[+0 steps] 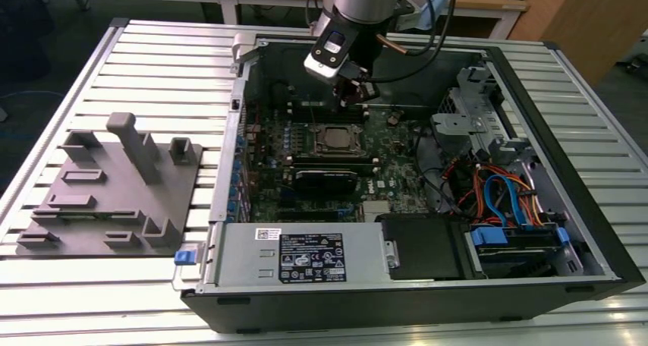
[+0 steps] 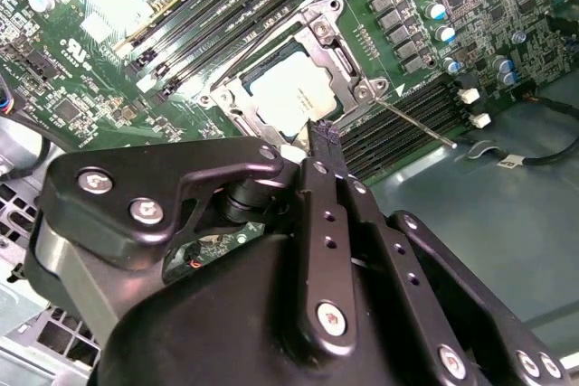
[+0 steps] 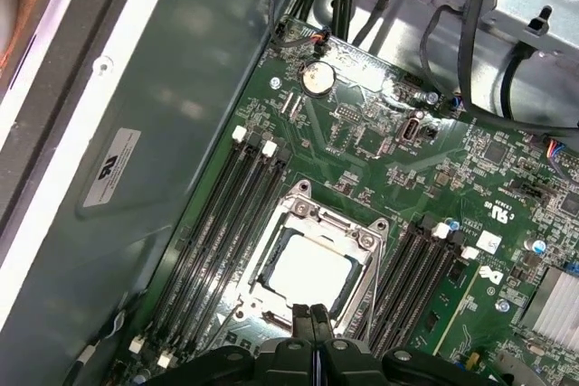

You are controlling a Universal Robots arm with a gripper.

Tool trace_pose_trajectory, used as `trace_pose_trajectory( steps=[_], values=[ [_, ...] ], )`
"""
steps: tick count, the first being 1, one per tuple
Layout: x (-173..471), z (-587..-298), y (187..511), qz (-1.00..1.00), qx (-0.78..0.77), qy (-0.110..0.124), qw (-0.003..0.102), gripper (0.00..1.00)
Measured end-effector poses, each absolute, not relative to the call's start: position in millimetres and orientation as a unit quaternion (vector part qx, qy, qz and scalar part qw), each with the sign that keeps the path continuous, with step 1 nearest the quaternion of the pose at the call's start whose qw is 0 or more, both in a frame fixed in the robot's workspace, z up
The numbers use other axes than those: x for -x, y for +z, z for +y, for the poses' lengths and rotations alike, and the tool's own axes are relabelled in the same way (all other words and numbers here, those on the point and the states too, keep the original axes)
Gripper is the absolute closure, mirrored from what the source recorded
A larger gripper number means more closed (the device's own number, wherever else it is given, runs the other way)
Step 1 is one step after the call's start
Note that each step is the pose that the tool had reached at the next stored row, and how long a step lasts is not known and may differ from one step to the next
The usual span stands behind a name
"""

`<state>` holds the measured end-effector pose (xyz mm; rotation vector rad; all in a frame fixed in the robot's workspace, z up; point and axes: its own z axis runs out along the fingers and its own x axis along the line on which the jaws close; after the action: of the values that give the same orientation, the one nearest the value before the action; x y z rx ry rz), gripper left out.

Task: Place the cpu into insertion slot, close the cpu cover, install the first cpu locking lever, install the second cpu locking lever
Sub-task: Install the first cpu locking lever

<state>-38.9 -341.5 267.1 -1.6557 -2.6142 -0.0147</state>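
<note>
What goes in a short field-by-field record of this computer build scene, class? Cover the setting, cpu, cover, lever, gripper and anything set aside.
setting: open computer case on a slatted metal table
cpu: silver-topped cpu seated in the insertion slot
cpu cover: metal frame down around the cpu
lever: thin metal rod angled out from the socket over the memory slots
gripper: gripper shut, holding nothing, tip at the socket's edge
set aside: grey fixture tray at the exterior view's left of the case
</note>
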Motion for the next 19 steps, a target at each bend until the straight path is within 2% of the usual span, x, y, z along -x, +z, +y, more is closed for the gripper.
trace_pose_trajectory(
  steps=[19],
  values=[
    [42.2, -341.6, 267.0, -0.875, 0.483, -0.003, 0.024, 0.89]
  ],
)
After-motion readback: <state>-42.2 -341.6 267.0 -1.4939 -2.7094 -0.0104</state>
